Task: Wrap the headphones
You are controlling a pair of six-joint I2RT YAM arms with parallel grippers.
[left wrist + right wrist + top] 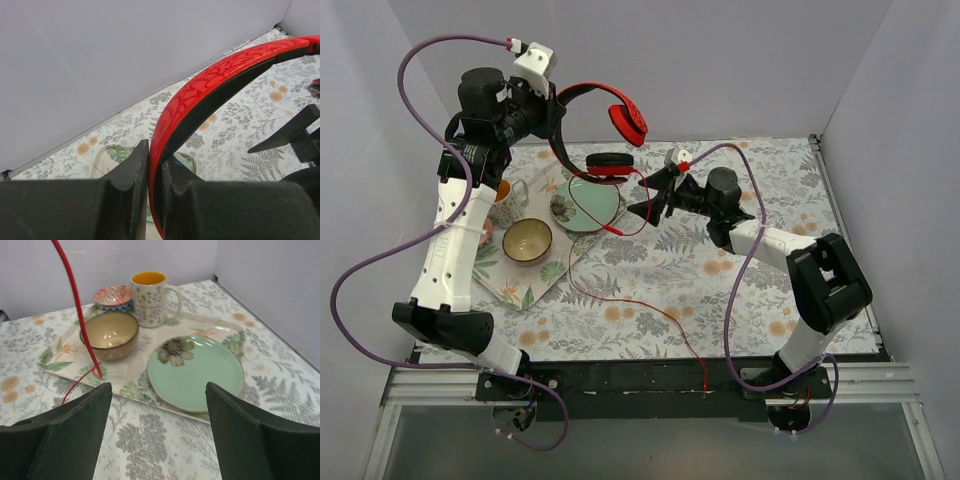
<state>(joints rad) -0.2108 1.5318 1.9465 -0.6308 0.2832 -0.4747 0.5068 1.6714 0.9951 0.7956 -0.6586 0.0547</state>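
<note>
The red headphones (610,110) hang in the air above the back of the table, held by the headband (210,85). My left gripper (552,108) is shut on the headband, seen close up in the left wrist view (154,160). One ear cup (628,122) points right, the other (612,165) hangs over the green plate (588,203). The thin red cable (650,310) trails down across the tray and cloth toward the front edge; it also shows in the right wrist view (75,305). My right gripper (645,195) is open and empty, just right of the plate (195,372).
A floral tray (525,290) at the left holds the green plate, a tan bowl (527,240), a flowered mug (150,297) and a small patterned bowl (112,296). White walls enclose the back and sides.
</note>
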